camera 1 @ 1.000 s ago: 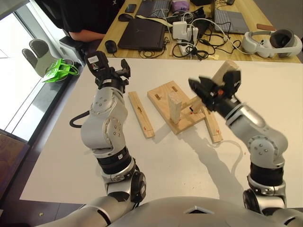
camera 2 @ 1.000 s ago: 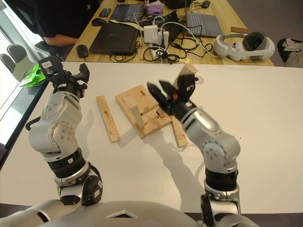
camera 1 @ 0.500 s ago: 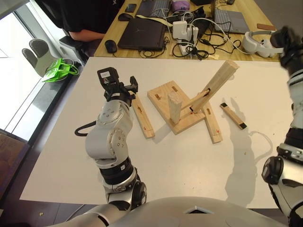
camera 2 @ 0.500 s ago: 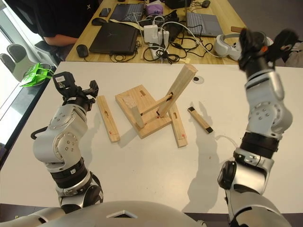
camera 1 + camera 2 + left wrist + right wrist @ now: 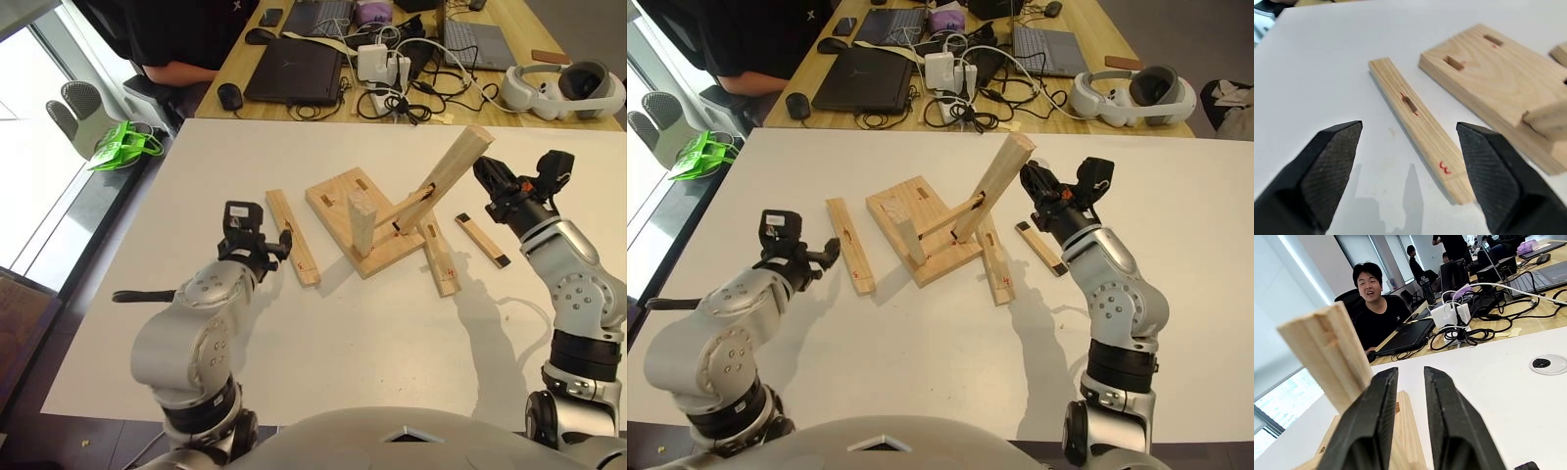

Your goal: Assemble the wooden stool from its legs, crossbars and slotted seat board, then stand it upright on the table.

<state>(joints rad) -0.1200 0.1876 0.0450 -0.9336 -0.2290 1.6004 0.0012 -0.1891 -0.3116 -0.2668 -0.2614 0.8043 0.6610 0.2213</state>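
The slotted seat board (image 5: 384,247) lies flat at mid-table. A short leg (image 5: 361,217) stands upright in it. A long leg (image 5: 453,168) leans tilted over its right side, joined to a crossbar (image 5: 404,209). One loose leg (image 5: 292,235) lies left of the board, and another (image 5: 440,258) lies right of it. A small crossbar (image 5: 482,241) rests further right. My left gripper (image 5: 259,245) hovers open just left of the loose left leg (image 5: 1420,127). My right gripper (image 5: 509,188) hangs right of the tilted leg's top (image 5: 1327,352), fingers (image 5: 1376,421) nearly together, holding nothing.
A wooden desk behind the table carries laptops (image 5: 294,70), tangled cables (image 5: 402,83) and a headset (image 5: 563,88), with a person seated at it. A green bag (image 5: 122,145) sits beyond the table's left edge. A thin cable (image 5: 524,299) trails by my right arm.
My right arm left the tilted leg, swung up high, then dropped back beside the leg's top. My left arm lowered toward the loose left leg. The wooden parts have not shifted.
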